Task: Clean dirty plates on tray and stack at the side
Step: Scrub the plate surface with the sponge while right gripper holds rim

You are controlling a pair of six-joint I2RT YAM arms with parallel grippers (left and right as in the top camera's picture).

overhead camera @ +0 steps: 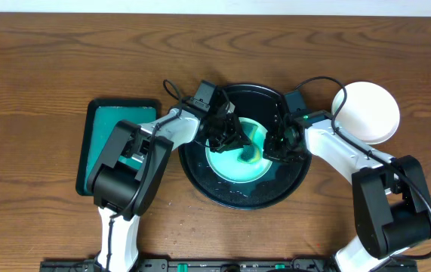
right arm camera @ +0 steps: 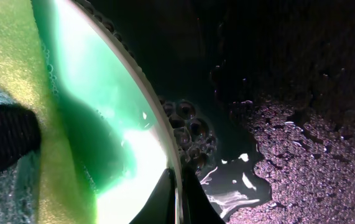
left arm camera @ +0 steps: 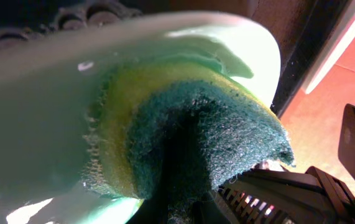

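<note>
Nearest, the large round black tray (overhead camera: 294,183) sits centre table, floor wet, with suds (right arm camera: 189,127) by the work. Inside it lies the pale mint-green round plate (overhead camera: 229,168), face up and wet.

Right gripper (right arm camera: 178,186): closed on the plate's right rim, one finger each side of the edge. Cannot tell whether that rim is lifted off the tray.

Left gripper (overhead camera: 229,136): clamped on a yellow sponge with dark green scouring face (left arm camera: 189,137), which is folded at the pinch and pressed onto the plate's face.

Handling, judged: plate is light, stiff and prob. breakable, and slick with soap. A rim pinch is the only practical hold; expect slip or swivel under scrubbing load, so keep pressure low and near the held side. Sponge is soft and deforms freely.

Orientation: plate is round, so no long axis; hollow faces up. Sponge's long axis runs approx. front-back across the plate.

Farther off, a white round plate (overhead camera: 366,112) rests on the table right of the tray, outside it, and a green rectangular tray (overhead camera: 103,128) lies to the left. No third plate is seen.
</note>
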